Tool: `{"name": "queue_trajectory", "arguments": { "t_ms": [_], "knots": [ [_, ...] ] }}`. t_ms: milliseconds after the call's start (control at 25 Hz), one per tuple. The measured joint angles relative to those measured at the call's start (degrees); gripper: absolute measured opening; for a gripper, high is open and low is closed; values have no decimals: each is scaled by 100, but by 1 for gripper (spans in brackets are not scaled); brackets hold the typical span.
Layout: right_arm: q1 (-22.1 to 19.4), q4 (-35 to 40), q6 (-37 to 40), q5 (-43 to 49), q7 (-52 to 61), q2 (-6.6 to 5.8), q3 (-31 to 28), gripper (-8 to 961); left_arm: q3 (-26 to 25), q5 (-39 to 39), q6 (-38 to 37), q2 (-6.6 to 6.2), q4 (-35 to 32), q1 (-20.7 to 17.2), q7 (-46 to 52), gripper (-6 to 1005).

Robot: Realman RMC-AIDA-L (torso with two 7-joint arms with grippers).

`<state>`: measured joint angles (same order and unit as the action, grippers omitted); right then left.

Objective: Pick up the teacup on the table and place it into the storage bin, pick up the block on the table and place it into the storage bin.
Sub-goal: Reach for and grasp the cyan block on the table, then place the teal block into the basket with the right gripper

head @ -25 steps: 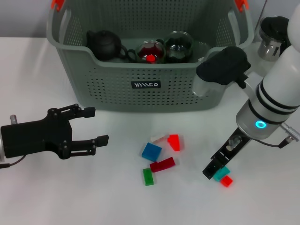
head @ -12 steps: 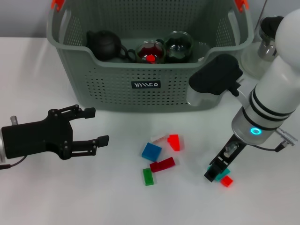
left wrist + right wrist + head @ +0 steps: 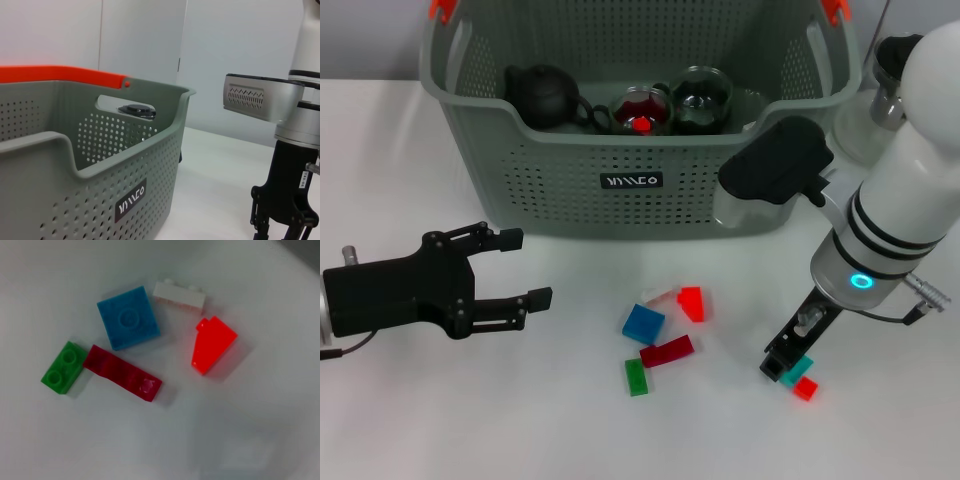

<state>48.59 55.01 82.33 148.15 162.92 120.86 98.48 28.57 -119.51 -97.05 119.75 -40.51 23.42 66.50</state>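
Observation:
The storage bin (image 3: 620, 200) stands at the back middle of the table and fills the left side of the left wrist view (image 3: 75, 175). Inside it are a black teapot (image 3: 542, 92) and two glass teacups (image 3: 642, 108). On the table in front of it lie a blue block (image 3: 643, 323), a white one (image 3: 660, 297), a red one (image 3: 691, 302), a dark red one (image 3: 666, 351) and a green one (image 3: 637, 377). Further right my right gripper (image 3: 783, 365) points down at a teal block (image 3: 801, 368), its fingers closing on it; a small red block (image 3: 805, 389) lies beside it. My left gripper (image 3: 510, 268) rests open at the left.
A glass vessel with a dark rim (image 3: 890, 75) stands on the table to the right of the bin, partly hidden by my right arm. The right wrist view shows the blue (image 3: 128, 317), white (image 3: 178, 294), red (image 3: 212, 345), dark red (image 3: 122, 372) and green (image 3: 62, 366) blocks.
My right arm has swung a little to the left and its gripper has settled closer over the teal block. The left arm has not moved.

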Motion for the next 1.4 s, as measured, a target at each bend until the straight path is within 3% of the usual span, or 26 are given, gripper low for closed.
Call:
{"name": "queue_trajectory", "arguments": {
  "t_ms": [520, 760, 960, 1120, 1400],
  "knots": [
    [-21, 612, 96, 6, -6, -58, -75, 429, -19, 0, 9, -19, 0, 9, 13, 836],
    [36, 1868, 858, -381, -458, -62, -1395, 427, -78, -2, 3, -31, -20, -10, 1, 836],
    [633, 2565, 1100, -812, -869, -79, -2897, 428, -111, -3, -19, -31, -31, -4, -8, 836],
    [1195, 2192, 378, -793, -1256, -96, -3733, 428, -115, -3, -42, -33, -36, 25, -11, 835],
    [1736, 686, -1169, -634, -1557, -265, -3774, 429, -114, -2, -59, -38, -36, 48, 30, 835]
  ]
}}
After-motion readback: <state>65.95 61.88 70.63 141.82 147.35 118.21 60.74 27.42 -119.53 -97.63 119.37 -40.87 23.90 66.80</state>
